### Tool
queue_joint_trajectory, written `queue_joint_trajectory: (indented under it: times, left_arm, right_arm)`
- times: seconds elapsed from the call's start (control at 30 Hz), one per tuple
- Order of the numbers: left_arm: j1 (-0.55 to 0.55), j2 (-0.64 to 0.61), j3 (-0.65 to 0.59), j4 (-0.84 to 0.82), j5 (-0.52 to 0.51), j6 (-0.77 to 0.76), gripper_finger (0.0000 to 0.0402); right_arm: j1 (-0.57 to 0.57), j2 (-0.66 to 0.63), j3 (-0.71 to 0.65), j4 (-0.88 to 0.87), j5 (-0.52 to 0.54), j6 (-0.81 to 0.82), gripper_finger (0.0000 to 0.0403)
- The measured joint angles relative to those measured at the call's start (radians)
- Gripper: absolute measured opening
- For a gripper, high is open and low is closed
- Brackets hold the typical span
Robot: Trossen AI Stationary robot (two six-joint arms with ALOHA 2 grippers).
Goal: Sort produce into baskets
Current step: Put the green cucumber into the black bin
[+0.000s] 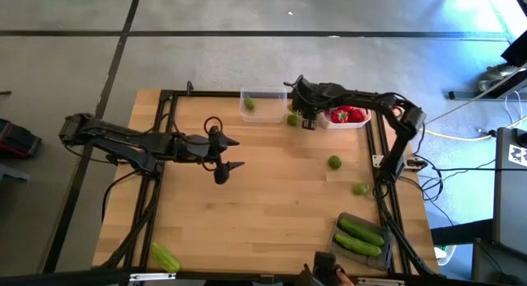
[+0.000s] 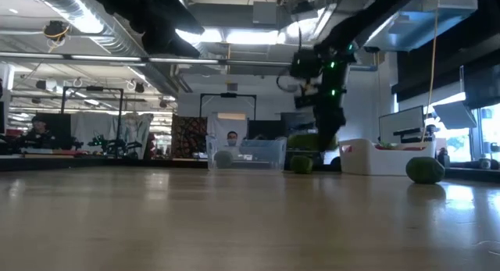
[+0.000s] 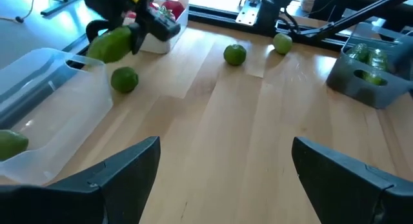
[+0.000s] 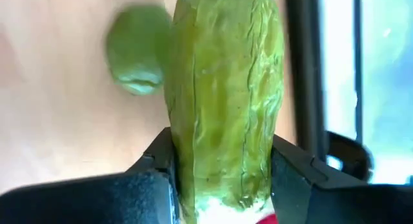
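Produce is spread over the wooden tabletop (image 1: pixel 247 203), and one piece, a long bumpy green cucumber (image 4: pixel 222 88), is held by the right gripper (image 1: pixel 306 114) at the far edge, between the clear plastic basket (image 1: pixel 262 105) and the white basket (image 1: pixel 346 122). In the right wrist view the two dark fingers are pressed on both sides of the cucumber near its lower end, so the gripper is closed only partly, on the cucumber, and most of the piece stands out beyond the fingers. A small round olive-green fruit (image 1: pixel 292 119) lies on the tabletop just beside it.

The left gripper (image 1: pixel 228 154) hangs over the middle of the tabletop, fully open and empty.

The dark grey basket (image 1: pixel 362 239), where two cucumbers already lie, is at the near right corner, well apart from the held piece. Because the cucumber is gripped near one end, it could swing or slip out during a long carry. It could also be knocked against the white basket with the red pieces (image 1: pixel 347 114), or the round fruit could be pushed and rolled away, if the arm is turned low.
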Motion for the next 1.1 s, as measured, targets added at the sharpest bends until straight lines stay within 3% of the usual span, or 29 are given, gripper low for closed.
queue_joint_trajectory:
  times: [0.33, 0.67, 0.83, 1.1]
  left_arm:
    - [-0.041, -0.049, 0.000, -0.018, -0.002, 0.039, 0.0347]
    - [-0.041, -0.059, 0.000, -0.021, -0.016, 0.058, 0.0347]
    - [-0.041, -0.059, 0.000, -0.021, -0.016, 0.056, 0.0347]
    - [-0.042, -0.058, 0.000, -0.021, -0.016, 0.060, 0.0347]
  right_arm:
    - [0.127, -0.243, 0.001, -0.059, -0.012, 0.095, 0.0140]
    - [0.274, -0.397, 0.001, -0.224, -0.017, 0.230, 0.0140]
    - [0.399, -0.439, 0.001, -0.363, -0.019, 0.369, 0.0140]
    - [0.644, -0.546, -0.075, -0.461, -0.125, 0.672, 0.0140]
